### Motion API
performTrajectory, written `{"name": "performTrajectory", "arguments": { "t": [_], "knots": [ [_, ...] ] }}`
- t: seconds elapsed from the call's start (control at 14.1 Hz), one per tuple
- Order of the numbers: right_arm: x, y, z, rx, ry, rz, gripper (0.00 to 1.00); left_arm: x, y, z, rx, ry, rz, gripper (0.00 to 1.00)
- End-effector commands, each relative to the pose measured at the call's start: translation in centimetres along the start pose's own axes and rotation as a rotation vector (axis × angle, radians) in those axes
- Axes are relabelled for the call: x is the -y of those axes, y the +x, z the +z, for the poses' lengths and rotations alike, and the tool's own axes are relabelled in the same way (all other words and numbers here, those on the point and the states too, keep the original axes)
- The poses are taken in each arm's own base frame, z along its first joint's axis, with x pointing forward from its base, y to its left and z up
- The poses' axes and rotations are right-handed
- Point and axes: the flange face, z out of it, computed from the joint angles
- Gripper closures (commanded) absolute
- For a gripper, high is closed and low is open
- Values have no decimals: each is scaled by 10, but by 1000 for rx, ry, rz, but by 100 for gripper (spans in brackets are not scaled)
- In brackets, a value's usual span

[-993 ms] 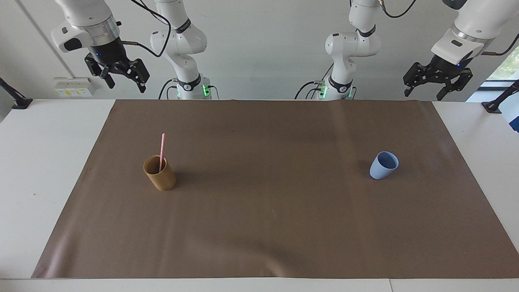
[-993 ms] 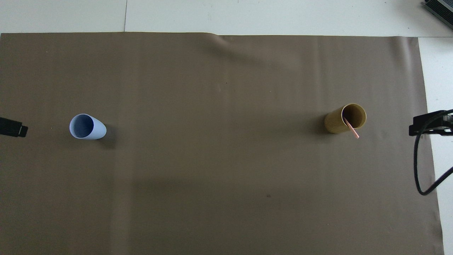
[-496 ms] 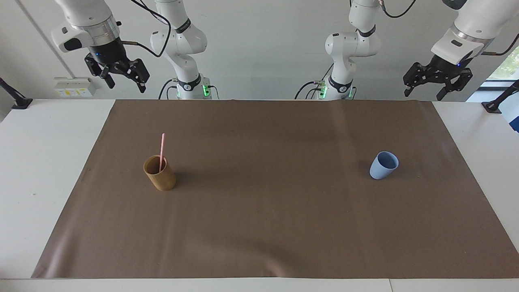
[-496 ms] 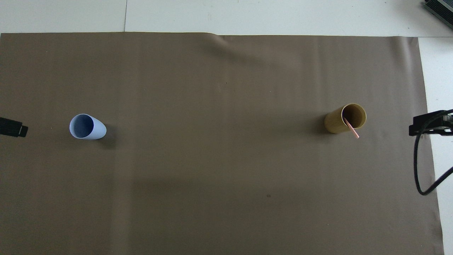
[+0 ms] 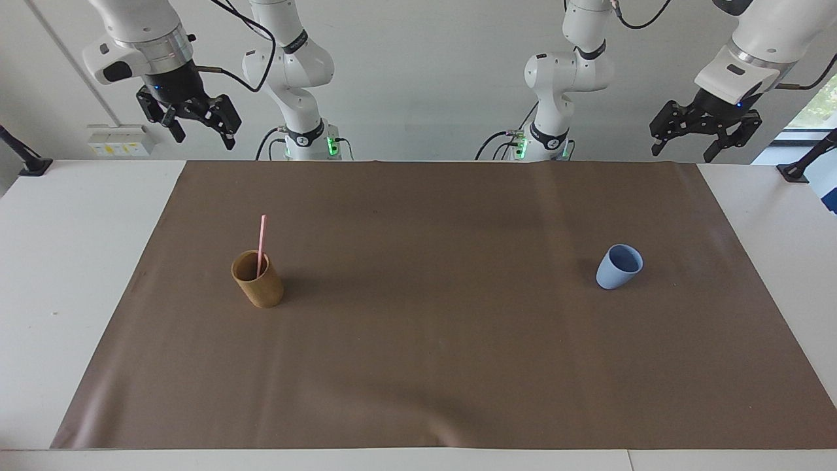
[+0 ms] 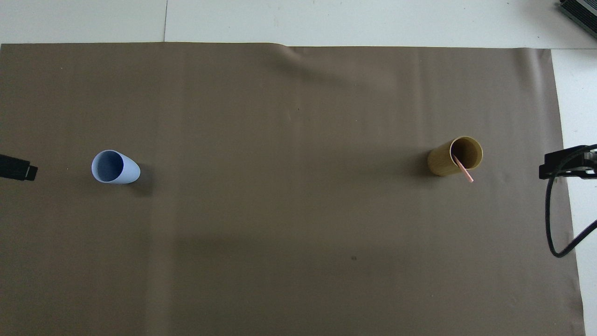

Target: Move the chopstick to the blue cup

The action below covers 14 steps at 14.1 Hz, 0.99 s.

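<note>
The pink chopstick (image 5: 261, 243) (image 6: 463, 169) stands leaning in a tan cup (image 5: 257, 281) (image 6: 447, 161) toward the right arm's end of the table. The light-blue cup (image 5: 617, 268) (image 6: 114, 167) stands upright and empty toward the left arm's end. My right gripper (image 5: 204, 139) hangs open high over the right arm's end of the brown mat, well above the tan cup and apart from it. The left gripper (image 5: 683, 153) is open too, raised over the mat at its own end. In the overhead view only parts of the left gripper (image 6: 17, 167) and right gripper (image 6: 565, 163) show.
A brown mat (image 5: 418, 366) covers most of the white table (image 5: 59, 275). The two cups stand far apart on it, about equally far from the robots. A black cable (image 6: 552, 219) loops down from the right gripper.
</note>
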Motion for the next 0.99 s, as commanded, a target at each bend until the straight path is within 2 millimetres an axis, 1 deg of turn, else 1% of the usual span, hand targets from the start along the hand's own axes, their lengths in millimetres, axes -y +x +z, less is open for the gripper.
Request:
{"name": "performTrajectory", "arguments": {
  "t": [0.0,0.43,0.57,0.71,0.92],
  "knots": [
    [-8,-5,1,-10,0,-10,0,-2,-6,1,-14,-8,0,0],
    [-11,-5,1,-9,1,-7,0,-2,-6,2,-14,-8,1,0],
    [-12,-5,0,-11,2,-5,0,-1,-2,1,-39,-2,1,0],
    [-12,-5,1,-9,3,-4,0,0,2,7,-61,1,2,0],
    [-12,-5,1,-9,3,-4,0,6,12,28,-80,7,3,0]
  ]
}}
